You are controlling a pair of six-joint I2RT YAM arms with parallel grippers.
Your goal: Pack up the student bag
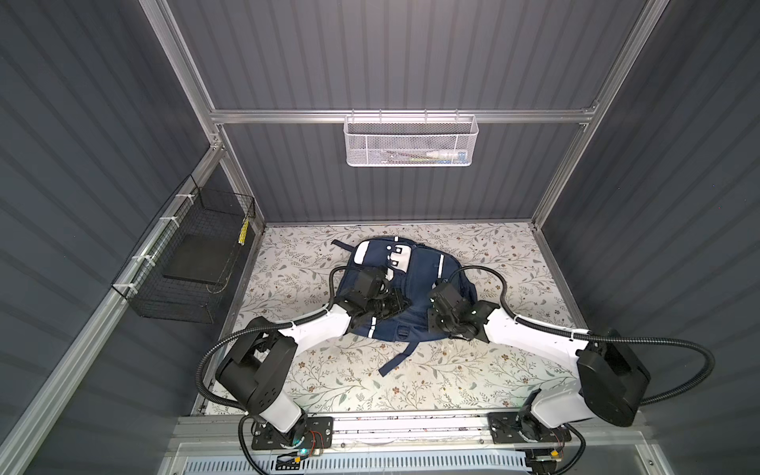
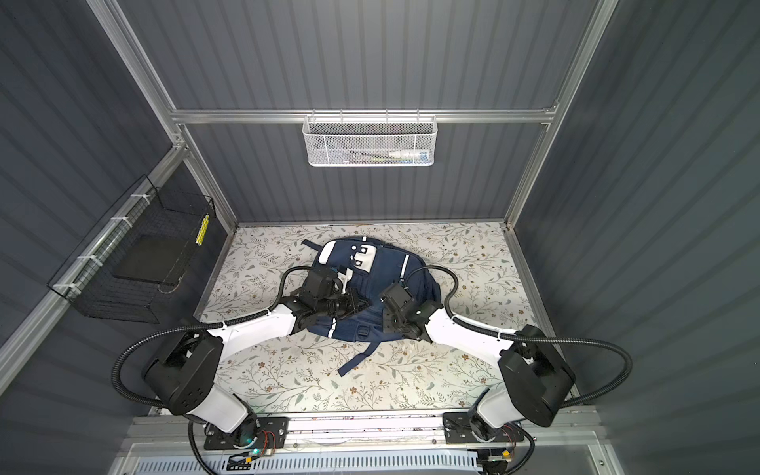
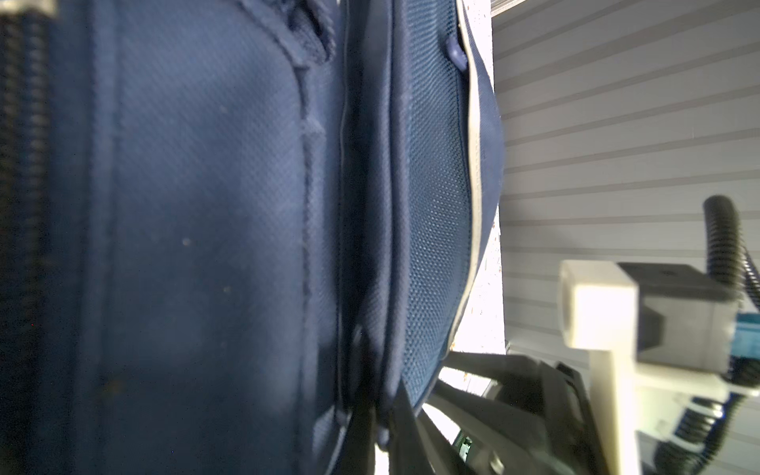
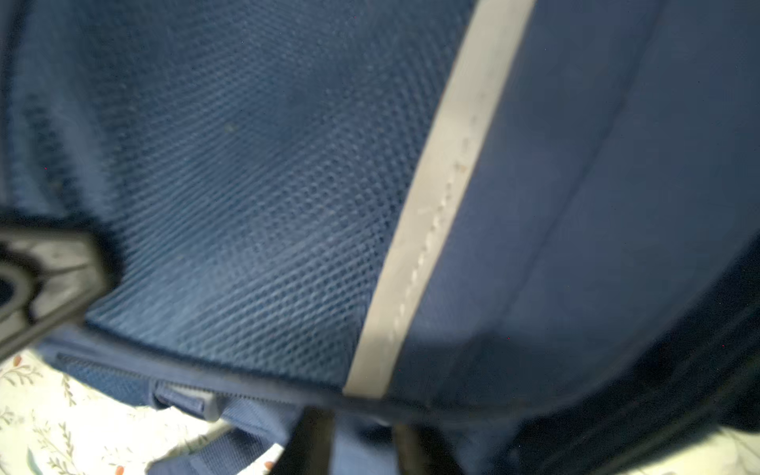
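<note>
Student bag [image 1: 419, 267] lies flat mid-scene on the tabletop [image 1: 329, 370], long axis running far to near, white flap patch at the far end, straps trailing near. Both your arms are right on it. The left gripper [image 3: 380, 427] is clenched on a fabric seam on its left half. The right gripper [image 4: 362, 444] straddles the near-right edge, but I can't tell if it's actually pinching. Stuff to pack sits well apart: the white mesh basket [image 1: 370, 144] on the far rail holds small pen-like bits, and the black wire basket [image 1: 177, 304] on the left wall holds a dark flat slab [image 1: 197, 259] and something yellow [image 1: 244, 232].
</note>
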